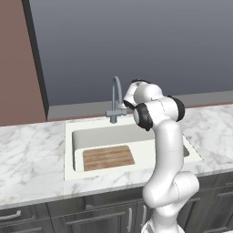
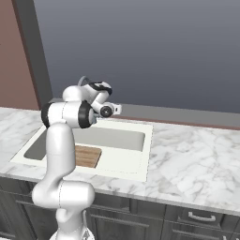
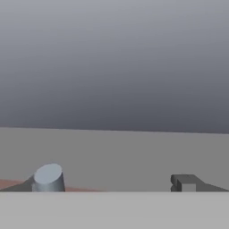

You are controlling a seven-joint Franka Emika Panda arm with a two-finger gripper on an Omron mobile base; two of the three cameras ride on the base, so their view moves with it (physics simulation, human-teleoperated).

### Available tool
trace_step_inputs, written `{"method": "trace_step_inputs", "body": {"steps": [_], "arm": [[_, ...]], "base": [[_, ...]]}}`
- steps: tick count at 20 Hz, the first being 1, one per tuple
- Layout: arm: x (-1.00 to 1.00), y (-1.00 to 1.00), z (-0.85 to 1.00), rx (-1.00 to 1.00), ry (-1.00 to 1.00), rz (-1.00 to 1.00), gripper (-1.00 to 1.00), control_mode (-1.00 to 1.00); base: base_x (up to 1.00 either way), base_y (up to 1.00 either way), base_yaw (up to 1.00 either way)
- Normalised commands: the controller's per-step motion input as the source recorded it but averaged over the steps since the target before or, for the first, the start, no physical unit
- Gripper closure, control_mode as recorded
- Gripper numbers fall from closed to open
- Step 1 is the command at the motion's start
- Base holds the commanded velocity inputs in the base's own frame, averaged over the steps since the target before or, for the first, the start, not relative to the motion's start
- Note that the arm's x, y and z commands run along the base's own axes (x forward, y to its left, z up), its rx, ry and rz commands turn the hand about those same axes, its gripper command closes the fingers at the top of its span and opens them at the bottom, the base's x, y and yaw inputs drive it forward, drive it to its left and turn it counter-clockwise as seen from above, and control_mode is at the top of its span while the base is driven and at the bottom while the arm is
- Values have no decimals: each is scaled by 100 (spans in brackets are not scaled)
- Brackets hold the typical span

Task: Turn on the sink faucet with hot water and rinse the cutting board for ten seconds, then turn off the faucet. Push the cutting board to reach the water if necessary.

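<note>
The sink [image 1: 68,150] is the landmark, set into the marble surface [image 1: 27,154]. At its left end the board [image 1: 108,157] lies flat on the basin floor, long side along the front wall; in the right base view the board [image 2: 88,156] shows partly behind the arm. At the middle of the sink's back rim stands the faucet [image 1: 115,101], its spout arching forward over the basin, with no stream below it. Just right of the faucet, above the back rim, the arm's wrist hangs close to the faucet's base; the jaws [image 3: 116,182] show in the hand view as two dark tips set well apart. In that view a grey cylinder end [image 3: 48,177] sits at the left tip. The right part of the sink holds nothing.
</note>
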Motion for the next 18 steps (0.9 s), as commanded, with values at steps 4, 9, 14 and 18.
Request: {"method": "trace_step_inputs", "body": {"steps": [4, 9, 14, 18], "arm": [[-10, -62, 0, 0, 0, 0, -100, -100], [-21, -75, 0, 0, 0, 2, -100, -100], [-27, -73, 0, 0, 0, 1, -100, -100], [-35, -69, 0, 0, 0, 0, -100, -100]], "base": [[0, 0, 0], [0, 0, 0], [0, 0, 0], [0, 0, 0]]}}
